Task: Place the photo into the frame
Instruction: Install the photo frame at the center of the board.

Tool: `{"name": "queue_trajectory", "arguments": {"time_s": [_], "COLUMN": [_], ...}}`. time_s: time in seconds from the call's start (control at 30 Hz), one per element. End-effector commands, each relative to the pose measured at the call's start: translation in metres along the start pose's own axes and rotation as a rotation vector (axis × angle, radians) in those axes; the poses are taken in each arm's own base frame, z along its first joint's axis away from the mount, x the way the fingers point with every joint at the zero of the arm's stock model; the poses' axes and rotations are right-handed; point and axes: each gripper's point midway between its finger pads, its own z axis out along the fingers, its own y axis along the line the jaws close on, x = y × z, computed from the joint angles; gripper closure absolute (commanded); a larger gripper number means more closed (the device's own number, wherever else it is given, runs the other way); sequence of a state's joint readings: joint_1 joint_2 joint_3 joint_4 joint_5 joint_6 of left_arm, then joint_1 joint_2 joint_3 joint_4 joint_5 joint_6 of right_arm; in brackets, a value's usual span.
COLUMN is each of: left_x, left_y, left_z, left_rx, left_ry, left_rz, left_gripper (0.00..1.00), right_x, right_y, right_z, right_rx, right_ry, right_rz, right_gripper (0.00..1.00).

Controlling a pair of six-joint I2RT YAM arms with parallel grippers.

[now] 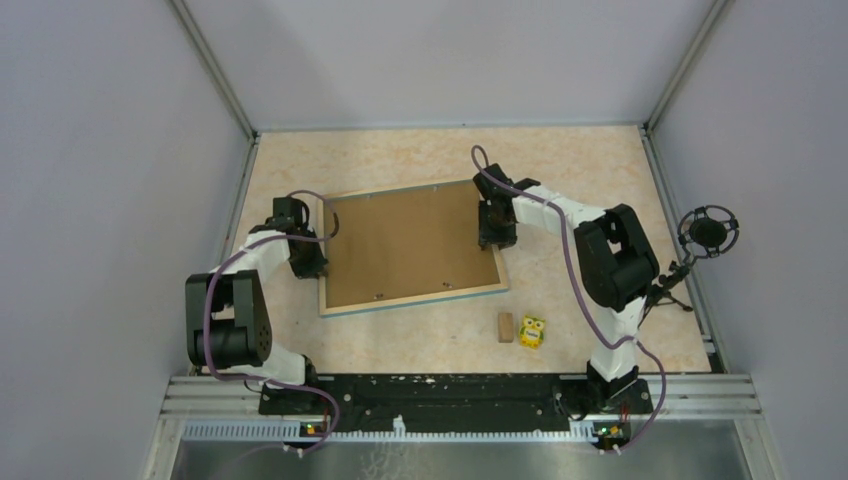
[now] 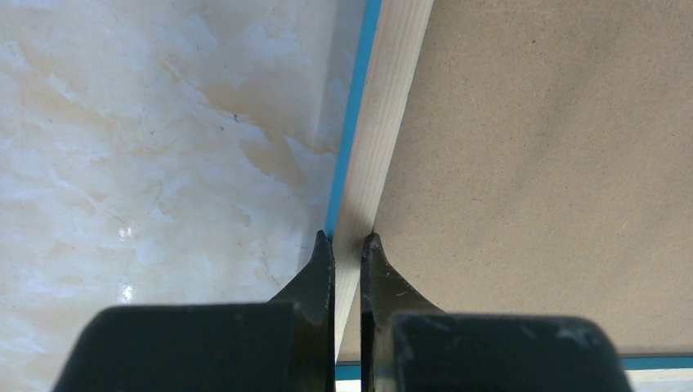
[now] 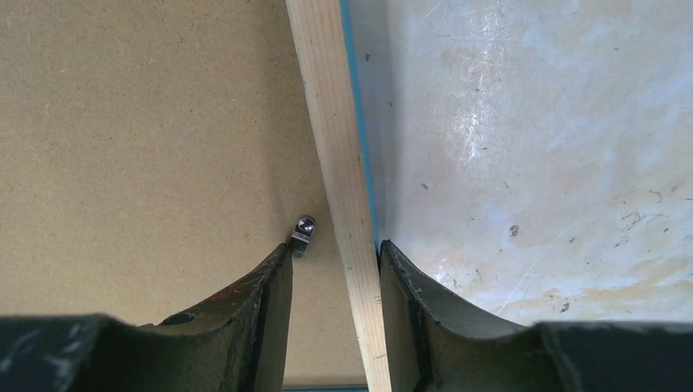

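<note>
The frame (image 1: 412,298) lies face down in the middle of the table, its light wood back up and its blue edges showing. A plain brown backing board (image 1: 410,245) fills it. The photo is not in view. My left gripper (image 1: 308,258) is shut on the frame's left rail (image 2: 388,106), with one finger on the blue outer edge and one on the board side (image 2: 349,238). My right gripper (image 1: 496,232) is open and straddles the right rail (image 3: 327,106). One finger is by a small metal clip (image 3: 303,231) and the other is outside the blue edge (image 3: 334,245).
A small wooden block (image 1: 505,327) and a yellow toy (image 1: 531,331) lie near the front right of the table. A black round device on a stand (image 1: 708,232) sits at the right edge. Grey walls enclose the table.
</note>
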State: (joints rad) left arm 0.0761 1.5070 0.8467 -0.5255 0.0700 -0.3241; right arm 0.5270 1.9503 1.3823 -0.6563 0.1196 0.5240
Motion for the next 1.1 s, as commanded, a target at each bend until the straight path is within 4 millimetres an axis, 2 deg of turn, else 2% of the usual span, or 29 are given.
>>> {"name": "queue_trajectory", "arguments": {"time_s": [0.0, 0.4, 0.93, 1.0, 1.07], "left_x": [0.0, 0.001, 0.001, 0.001, 0.001], "left_y": [0.0, -0.002, -0.002, -0.002, -0.002], "left_z": [0.001, 0.002, 0.003, 0.004, 0.004], "left_rx": [0.002, 0.01, 0.009, 0.009, 0.008], "left_ry": [-0.011, -0.004, 0.005, 0.005, 0.008], "left_rz": [-0.067, -0.061, -0.058, -0.057, -0.06], "left_gripper": [1.0, 1.0, 1.0, 1.0, 1.0], "right_x": [0.002, -0.021, -0.036, -0.036, -0.036], "right_y": [-0.016, -0.026, -0.02, -0.018, -0.014], "right_z": [0.012, 0.013, -0.004, -0.007, -0.008], "right_rx": [0.076, 0.119, 0.069, 0.058, 0.036], "right_ry": [0.006, -0.074, -0.183, -0.186, -0.187], "right_rz": [-0.033, -0.203, -0.324, -0.308, -0.301], "right_gripper": [0.7, 1.0, 1.0, 0.94, 0.82]}}
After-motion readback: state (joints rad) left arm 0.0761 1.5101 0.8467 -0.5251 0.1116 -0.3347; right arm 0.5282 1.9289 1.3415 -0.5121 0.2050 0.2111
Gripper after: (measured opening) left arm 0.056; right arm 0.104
